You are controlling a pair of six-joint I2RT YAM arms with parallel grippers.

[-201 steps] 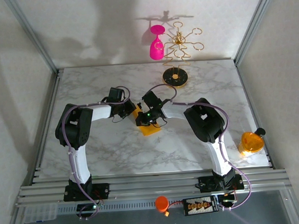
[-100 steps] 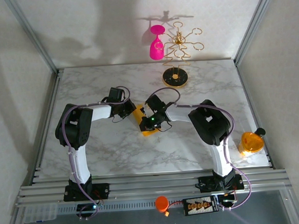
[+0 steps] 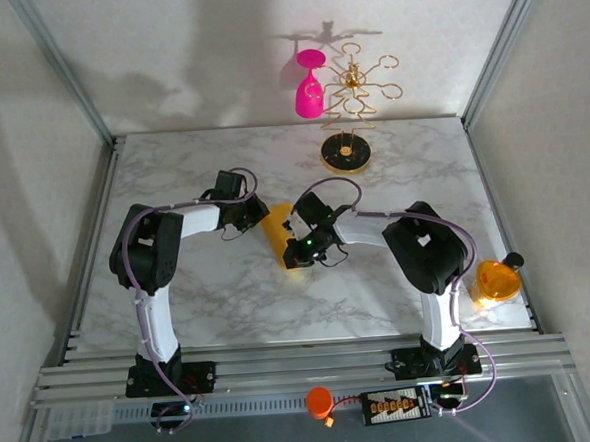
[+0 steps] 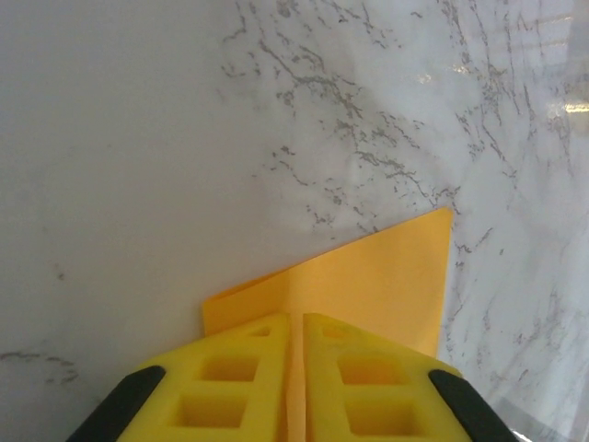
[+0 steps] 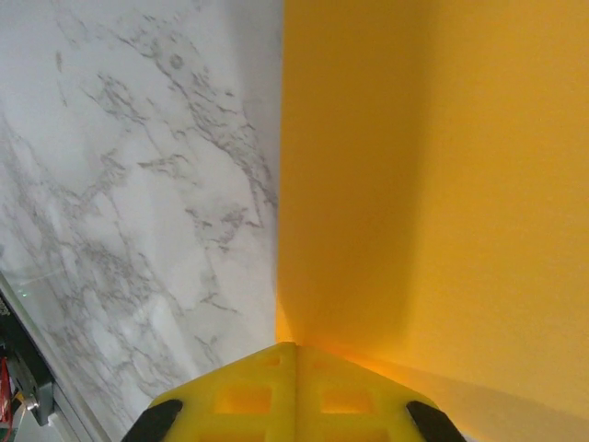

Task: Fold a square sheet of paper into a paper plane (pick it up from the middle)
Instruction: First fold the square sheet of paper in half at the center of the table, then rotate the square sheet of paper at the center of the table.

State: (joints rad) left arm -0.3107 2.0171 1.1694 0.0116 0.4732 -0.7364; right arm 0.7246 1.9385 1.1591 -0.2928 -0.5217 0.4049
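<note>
Only right clenched: left gripper (image 4: 295, 316) at edge of folded square sheet of paper (image 3: 276, 236); right gripper (image 5: 295, 346) on crease.

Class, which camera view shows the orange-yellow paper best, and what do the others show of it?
The left wrist view: the paper shows a folded outline with a pointed corner. The right wrist view, too close, gives the paper as one long edge and flat colour. The top view gives the paper as a small strip.
</note>
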